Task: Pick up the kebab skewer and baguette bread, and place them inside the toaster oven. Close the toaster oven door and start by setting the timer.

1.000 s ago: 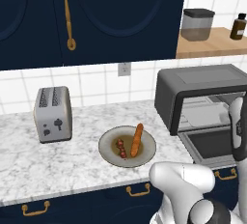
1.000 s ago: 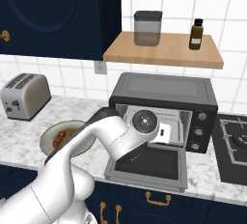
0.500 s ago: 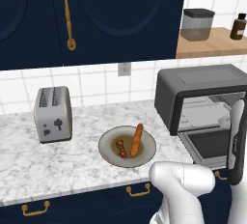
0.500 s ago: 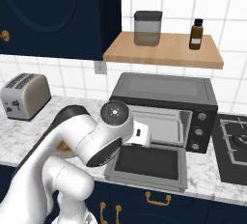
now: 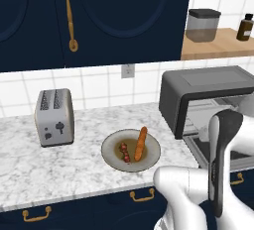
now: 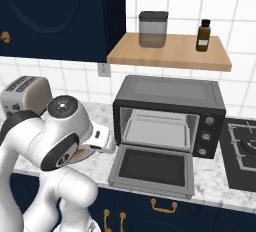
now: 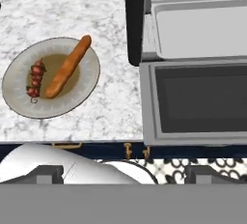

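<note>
Kebab skewer [image 7: 35,80] and baguette bread [image 7: 68,66] lie side by side on a plate [image 7: 79,96], ahead and left of the wide-apart, empty jaws. Ahead and right, the toaster oven [image 7: 193,25] stands with its door [image 7: 193,101] folded down flat.

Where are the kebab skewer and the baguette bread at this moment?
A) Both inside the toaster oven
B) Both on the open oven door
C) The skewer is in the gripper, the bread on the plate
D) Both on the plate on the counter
D: the kebab skewer and the baguette bread lie side by side on the plate, left of the toaster oven, whose door is open and bare.
</note>
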